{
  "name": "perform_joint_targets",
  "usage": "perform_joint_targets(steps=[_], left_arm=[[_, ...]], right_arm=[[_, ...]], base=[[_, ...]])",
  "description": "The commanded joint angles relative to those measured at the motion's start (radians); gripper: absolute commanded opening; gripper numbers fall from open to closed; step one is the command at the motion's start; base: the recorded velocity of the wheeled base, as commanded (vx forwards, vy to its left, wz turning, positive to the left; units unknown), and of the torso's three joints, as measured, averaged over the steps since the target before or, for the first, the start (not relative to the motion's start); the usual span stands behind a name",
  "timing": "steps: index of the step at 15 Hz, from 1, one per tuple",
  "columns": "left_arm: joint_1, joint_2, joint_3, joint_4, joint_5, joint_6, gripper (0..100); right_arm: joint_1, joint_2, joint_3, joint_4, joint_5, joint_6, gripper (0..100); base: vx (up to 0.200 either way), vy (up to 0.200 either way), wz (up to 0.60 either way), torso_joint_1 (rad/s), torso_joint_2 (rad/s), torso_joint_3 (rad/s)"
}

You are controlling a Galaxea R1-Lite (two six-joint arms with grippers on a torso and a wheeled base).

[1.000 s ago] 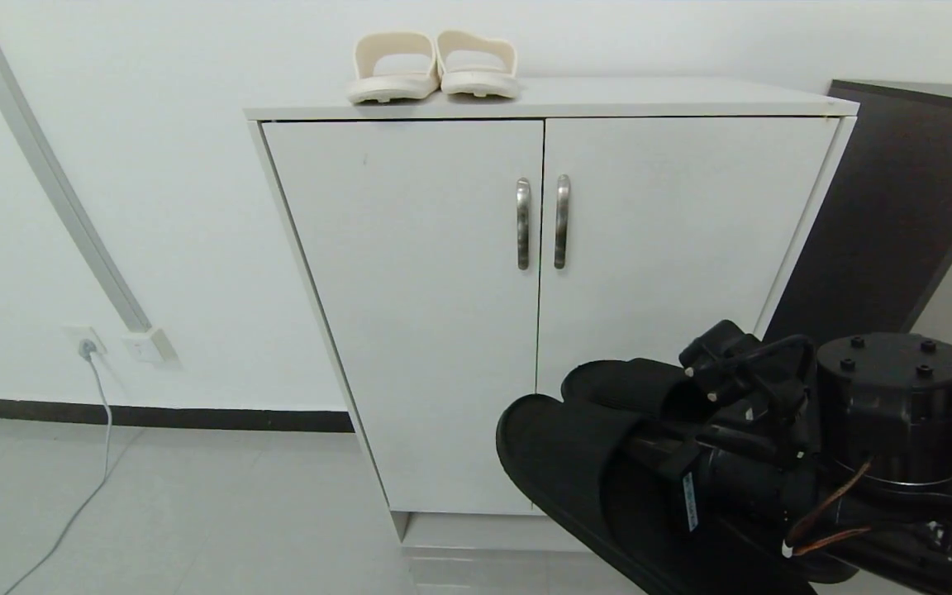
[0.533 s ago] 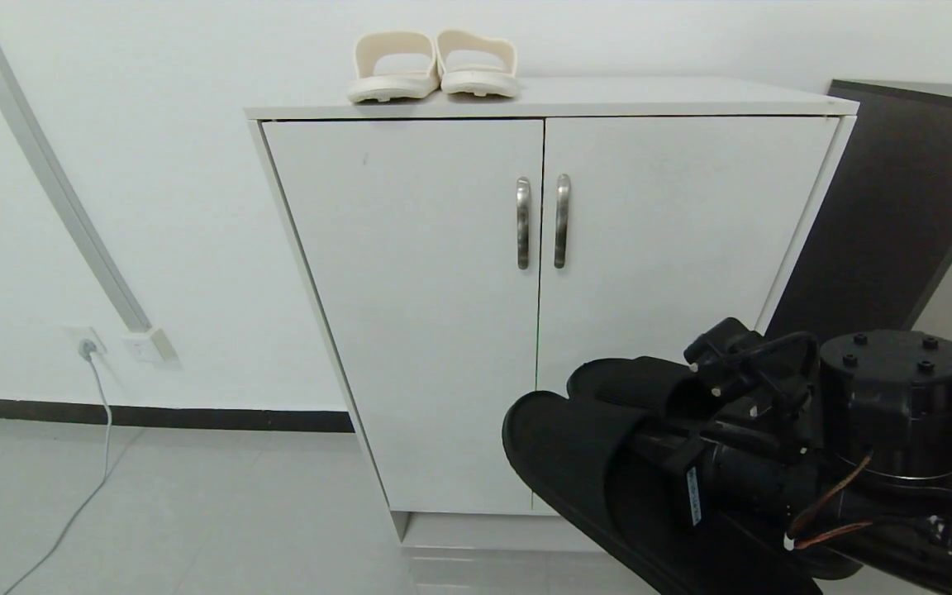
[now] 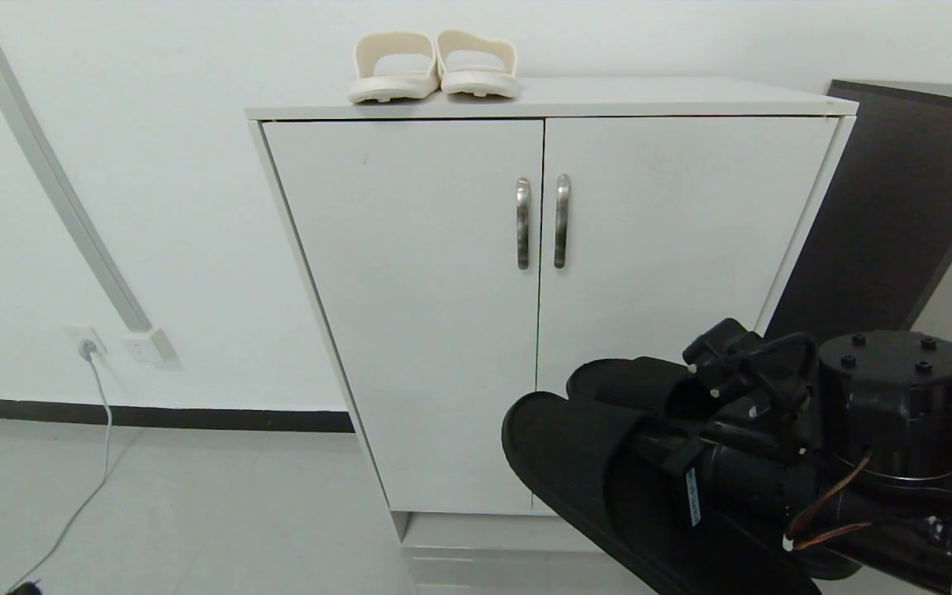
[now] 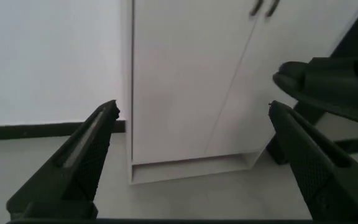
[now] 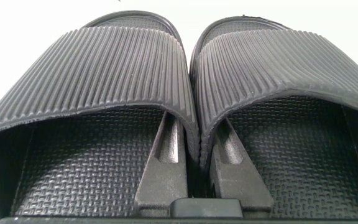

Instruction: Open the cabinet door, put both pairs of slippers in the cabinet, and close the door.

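Two black slippers (image 3: 575,438) pinched together by the right claw (image 5: 196,121), low before the closed white cabinet (image 3: 410,289), cream slippers (image 3: 435,66) on its top, left claw (image 4: 192,109) wide open, empty, facing its base.

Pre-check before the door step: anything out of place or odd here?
Nothing spilled or damaged. One oddity: the right gripper is shut on the black slippers while both cabinet doors are closed. The beige slippers sit neatly side by side on the cabinet top. The left gripper is open.
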Motion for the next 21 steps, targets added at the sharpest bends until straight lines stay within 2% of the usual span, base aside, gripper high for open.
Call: perform_joint_targets(steps=[1, 2, 5, 6, 8, 9, 10, 12, 14, 15, 16, 18, 20, 21], left_arm=[[-0.009, 0.250, -0.045, -0.126, -0.072, 0.006, 100], [-0.026, 0.320, -0.055, -0.177, -0.088, 0.007, 100], [-0.132, 0.526, -0.089, -0.350, -0.086, 0.006, 100], [-0.137, 0.539, -0.091, -0.364, -0.086, 0.006, 100], [-0.244, 0.702, -0.143, -0.491, -0.082, 0.006, 100], [-0.281, 0.743, -0.163, -0.514, -0.080, 0.006, 100], [-0.305, 0.768, -0.175, -0.521, -0.077, 0.004, 100], [-0.393, 0.846, -0.252, -0.525, -0.056, -0.008, 100], [-0.442, 0.885, -0.325, -0.525, -0.054, -0.046, 100], [-0.482, 0.931, -0.393, -0.528, -0.056, -0.083, 100], [-0.497, 0.955, -0.431, -0.533, -0.057, -0.098, 100], [-0.511, 1.033, -0.513, -0.548, -0.052, -0.097, 100], [-0.514, 1.092, -0.562, -0.548, -0.051, -0.057, 100], [-0.529, 1.112, -0.586, -0.548, -0.052, -0.051, 100]], right_arm=[[0.001, 0.002, -0.002, 0.000, 0.001, 0.001, 0], [0.001, 0.002, -0.002, -0.002, 0.001, 0.001, 0], [0.001, -0.009, 0.000, -0.002, 0.001, 0.001, 0], [0.001, -0.010, 0.000, 0.000, 0.001, -0.001, 0], [0.001, -0.006, 0.000, -0.002, 0.003, 0.001, 0], [0.001, -0.006, 0.000, 0.000, 0.003, 0.001, 0], [0.001, -0.006, 0.000, 0.000, 0.003, 0.001, 0], [0.004, -0.009, -0.002, 0.000, 0.001, 0.001, 0], [0.004, -0.009, 0.000, 0.000, 0.003, 0.001, 0], [0.001, -0.012, 0.003, 0.000, 0.017, 0.001, 0], [-0.001, -0.015, 0.005, 0.000, 0.023, 0.001, 0], [-0.013, -0.013, 0.005, -0.002, 0.023, 0.002, 0], [-0.024, -0.010, 0.006, 0.000, 0.035, 0.002, 0], [-0.029, -0.010, 0.009, 0.000, 0.046, 0.002, 0]], base=[[0.000, 0.000, 0.00, 0.000, 0.00, 0.000], [0.000, 0.000, 0.00, 0.000, 0.00, 0.000], [0.000, 0.000, 0.00, 0.000, 0.00, 0.000], [0.000, 0.000, 0.00, 0.000, 0.00, 0.000], [0.000, 0.000, 0.00, 0.000, 0.00, 0.000], [0.000, 0.000, 0.00, 0.000, 0.00, 0.000], [0.000, 0.000, 0.00, 0.000, 0.00, 0.000], [0.000, 0.000, 0.00, 0.000, 0.00, 0.000], [0.000, 0.000, 0.00, 0.000, 0.00, 0.000], [0.000, 0.000, 0.00, 0.000, 0.00, 0.000], [0.000, 0.000, 0.00, 0.000, 0.00, 0.000], [0.000, 0.000, 0.00, 0.000, 0.00, 0.000], [0.000, 0.000, 0.00, 0.000, 0.00, 0.000], [0.000, 0.000, 0.00, 0.000, 0.00, 0.000]])
